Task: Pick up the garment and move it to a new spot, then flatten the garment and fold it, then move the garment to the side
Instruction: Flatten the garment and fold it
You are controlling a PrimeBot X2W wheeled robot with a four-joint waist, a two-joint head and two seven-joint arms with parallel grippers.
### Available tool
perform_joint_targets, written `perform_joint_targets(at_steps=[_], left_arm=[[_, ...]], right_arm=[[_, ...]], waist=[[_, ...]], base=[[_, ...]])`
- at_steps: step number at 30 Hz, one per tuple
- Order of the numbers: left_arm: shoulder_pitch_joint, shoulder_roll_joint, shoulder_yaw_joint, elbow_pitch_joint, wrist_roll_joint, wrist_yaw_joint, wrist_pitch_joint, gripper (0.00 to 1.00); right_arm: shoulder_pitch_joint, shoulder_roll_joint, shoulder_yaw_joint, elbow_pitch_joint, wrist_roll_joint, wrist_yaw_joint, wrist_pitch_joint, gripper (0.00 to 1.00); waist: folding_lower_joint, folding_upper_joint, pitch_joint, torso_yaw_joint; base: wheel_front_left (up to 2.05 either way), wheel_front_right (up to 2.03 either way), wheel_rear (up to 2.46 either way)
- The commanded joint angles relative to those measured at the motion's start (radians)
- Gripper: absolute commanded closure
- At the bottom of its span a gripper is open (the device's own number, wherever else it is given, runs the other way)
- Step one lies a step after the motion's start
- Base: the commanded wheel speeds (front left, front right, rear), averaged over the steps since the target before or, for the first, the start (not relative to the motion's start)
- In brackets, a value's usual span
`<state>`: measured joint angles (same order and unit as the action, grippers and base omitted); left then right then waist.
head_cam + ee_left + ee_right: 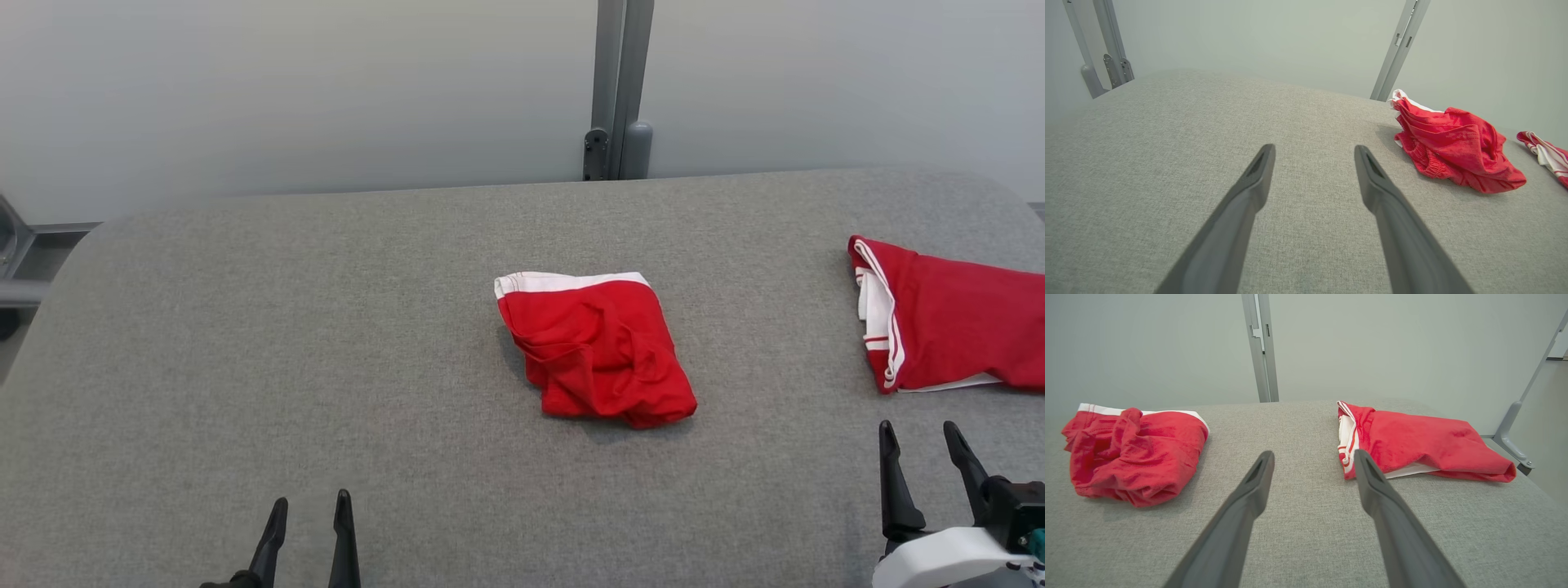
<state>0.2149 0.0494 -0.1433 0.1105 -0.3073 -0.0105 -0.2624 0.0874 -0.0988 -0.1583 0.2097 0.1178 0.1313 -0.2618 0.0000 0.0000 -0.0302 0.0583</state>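
while left gripper [312, 496] & right gripper [918, 425] gape empty, garment [596, 351] lies btwn them, well ahead.

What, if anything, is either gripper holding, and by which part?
Nothing is held. The left gripper and right gripper stand open and empty, apart from the crumpled red shorts.

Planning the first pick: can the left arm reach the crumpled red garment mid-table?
Probably yes: the left gripper is open and empty, and only bare grey table lies between it and the crumpled garment. The other red garment lies off to the right.
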Motion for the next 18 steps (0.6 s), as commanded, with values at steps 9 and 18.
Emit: perform_joint_targets(at_steps=[9, 18], left_arm=[[0.017, 0.002, 0.007, -0.005, -0.005, 0.001, -0.003, 0.0], [0.007, 0.002, 0.024, -0.005, 0.005, -0.008, -0.003, 0.0]], right_arm=[[0.018, -0.005, 0.003, -0.007, -0.005, -0.001, -0.004, 0.0], [-0.036, -0.019, 0.04, -0.033, -0.003, -0.001, -0.004, 0.0]], waist=[[0.0, 0.0, -0.01, 0.017], [0.0, 0.0, 0.003, 0.027]], base=[[0.0, 0.0, 0.0], [0.0, 0.0, 0.0]])
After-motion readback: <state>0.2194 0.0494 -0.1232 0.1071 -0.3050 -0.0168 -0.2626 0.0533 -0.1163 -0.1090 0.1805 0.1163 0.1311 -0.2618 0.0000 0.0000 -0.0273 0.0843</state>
